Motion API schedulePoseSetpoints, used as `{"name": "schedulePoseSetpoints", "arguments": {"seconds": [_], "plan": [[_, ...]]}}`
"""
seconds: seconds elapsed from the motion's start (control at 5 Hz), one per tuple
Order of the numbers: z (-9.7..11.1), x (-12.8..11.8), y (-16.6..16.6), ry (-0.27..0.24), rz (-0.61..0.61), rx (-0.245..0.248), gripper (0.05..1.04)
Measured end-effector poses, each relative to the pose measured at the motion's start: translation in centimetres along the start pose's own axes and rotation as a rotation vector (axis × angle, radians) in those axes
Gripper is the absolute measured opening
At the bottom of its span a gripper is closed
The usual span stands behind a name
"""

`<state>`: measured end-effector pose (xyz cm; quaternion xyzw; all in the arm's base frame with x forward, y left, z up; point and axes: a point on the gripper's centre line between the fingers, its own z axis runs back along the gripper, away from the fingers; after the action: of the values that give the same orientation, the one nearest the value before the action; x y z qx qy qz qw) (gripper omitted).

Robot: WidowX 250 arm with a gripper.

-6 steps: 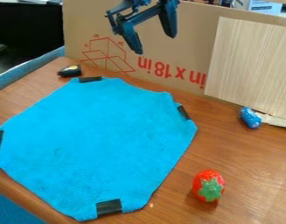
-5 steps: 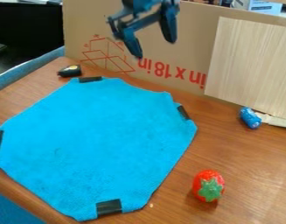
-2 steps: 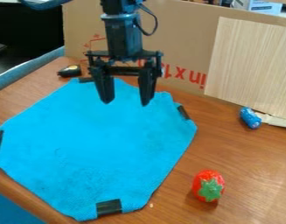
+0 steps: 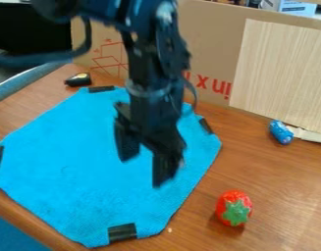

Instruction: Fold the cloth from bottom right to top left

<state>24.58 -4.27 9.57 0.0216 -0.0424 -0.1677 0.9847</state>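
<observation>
My gripper [image 4: 143, 171] hangs over the right-centre part of the blue cloth, its two fingers apart with nothing between them. Beneath it, the cloth [image 4: 70, 157] lies spread out on the wooden table, roughly eight-sided, with black tape strips near its edges. The arm and gripper hide part of the cloth's upper right area. The cloth's bottom corner, beside a tape strip, lies below the gripper in the view.
A red toy strawberry [image 4: 234, 208] with a green top sits right of the cloth. Farther back are a small blue object [image 4: 281, 132] and a black object [image 4: 78, 80]. A cardboard panel [image 4: 215, 44] stands along the table's back, with a light wooden board [image 4: 284, 73] against it.
The gripper has come down from the top of the view to over the cloth, turning on the way and staying open. The cloth and other objects have kept their places.
</observation>
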Motion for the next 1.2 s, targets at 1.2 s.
{"name": "schedulePoseSetpoints", "arguments": {"seconds": [1.2], "plan": [[-5.2,-4.9,-0.7,0.051,-0.780,-0.129,1.001]]}}
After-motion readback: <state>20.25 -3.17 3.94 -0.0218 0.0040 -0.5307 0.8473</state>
